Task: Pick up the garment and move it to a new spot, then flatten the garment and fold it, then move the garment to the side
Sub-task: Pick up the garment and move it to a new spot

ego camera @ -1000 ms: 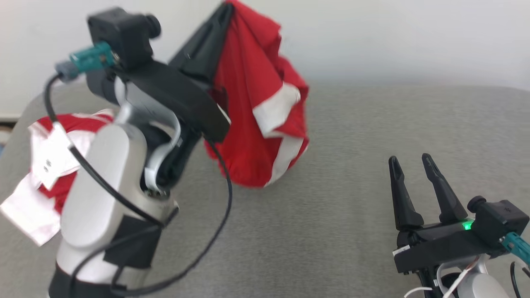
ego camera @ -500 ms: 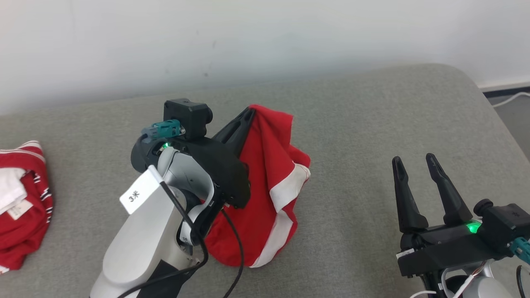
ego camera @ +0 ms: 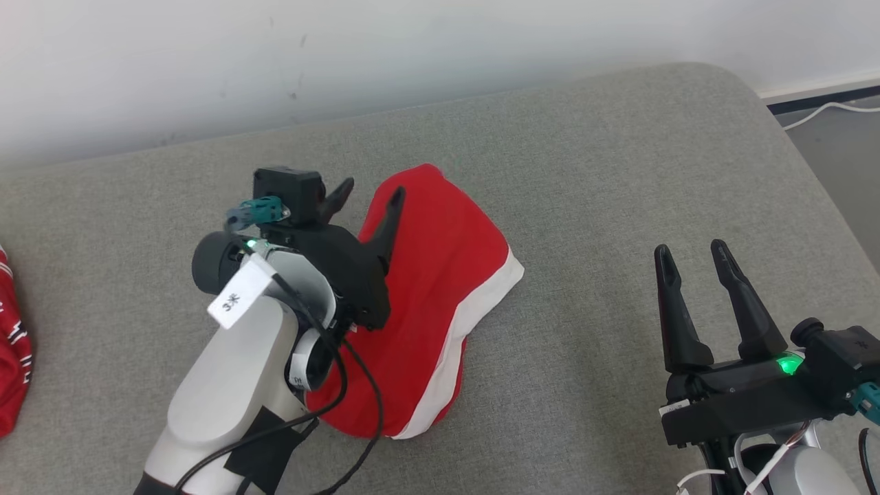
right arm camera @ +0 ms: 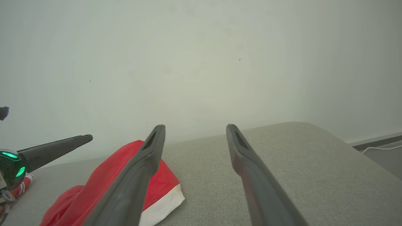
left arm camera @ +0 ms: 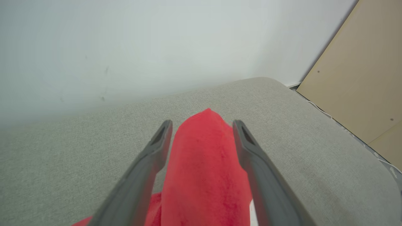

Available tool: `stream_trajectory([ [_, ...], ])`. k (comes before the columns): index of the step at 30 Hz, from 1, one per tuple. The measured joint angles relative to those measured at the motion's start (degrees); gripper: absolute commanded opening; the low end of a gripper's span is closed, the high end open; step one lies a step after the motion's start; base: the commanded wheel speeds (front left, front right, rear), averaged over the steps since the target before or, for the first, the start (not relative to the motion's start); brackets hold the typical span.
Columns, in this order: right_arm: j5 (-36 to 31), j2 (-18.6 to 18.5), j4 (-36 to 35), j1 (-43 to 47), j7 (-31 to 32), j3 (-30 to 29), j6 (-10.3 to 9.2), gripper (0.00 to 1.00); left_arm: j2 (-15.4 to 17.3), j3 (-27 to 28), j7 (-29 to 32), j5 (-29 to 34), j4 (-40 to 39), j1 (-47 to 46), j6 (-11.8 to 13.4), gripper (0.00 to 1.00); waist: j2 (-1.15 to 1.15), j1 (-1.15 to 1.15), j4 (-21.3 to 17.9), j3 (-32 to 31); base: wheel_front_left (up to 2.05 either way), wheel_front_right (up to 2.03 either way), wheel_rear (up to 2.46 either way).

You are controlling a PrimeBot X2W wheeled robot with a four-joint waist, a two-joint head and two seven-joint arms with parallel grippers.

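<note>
Red garment (ego camera: pixel 440 275) with white trim, lying in a loose, humped heap near the middle of the grey padded surface (ego camera: pixel 619 172). One ridge of cloth stands up at the far end, and the white hem trails along the near right side. Nothing about it is flat or folded.

The left gripper (ego camera: pixel 372 191) sits over that raised ridge with its jaws spread wide. In the left wrist view the ridge (left arm camera: pixel 204 163) rises between the two fingers. You may read this as a released grip, though that view is too close to say whether the cloth brushes either finger.

The right gripper (ego camera: pixel 691 251) hangs well apart from the garment at the lower right, its jaws likewise apart and holding nothing.

A second red-and-white garment (ego camera: pixel 14 357) lies at the far left edge.

Judged from this layout, the first step, setting the garment down at a new spot, looks complete. You have flattening, folding and moving it to the side left to do.
</note>
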Motion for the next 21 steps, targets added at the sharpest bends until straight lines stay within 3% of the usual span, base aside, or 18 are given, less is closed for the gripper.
stream_trajectory([
  [10,0.6,0.9,2.9,-1.1,-1.1,0.3,0.25,1.00,1.3,4.2,-11.1,-1.2,-7.1,4.7,0.1,1.00,0.00,0.00,1.1,-1.2,0.00,0.00,0.00],
  [16,0.3,1.3,5.3,-1.1,-2.4,0.7,0.25,1.00,5.2,9.1,-18.6,-0.3,-12.6,15.3,4.8,1.00,0.00,0.00,1.9,-3.4,0.00,0.00,0.00],
  [21,-0.8,1.9,7.6,-1.5,-4.6,1.3,0.24,1.00,6.7,12.1,-23.0,1.0,-15.3,24.6,5.7,1.00,0.00,-0.01,2.1,-5.5,0.00,0.00,0.00],
])
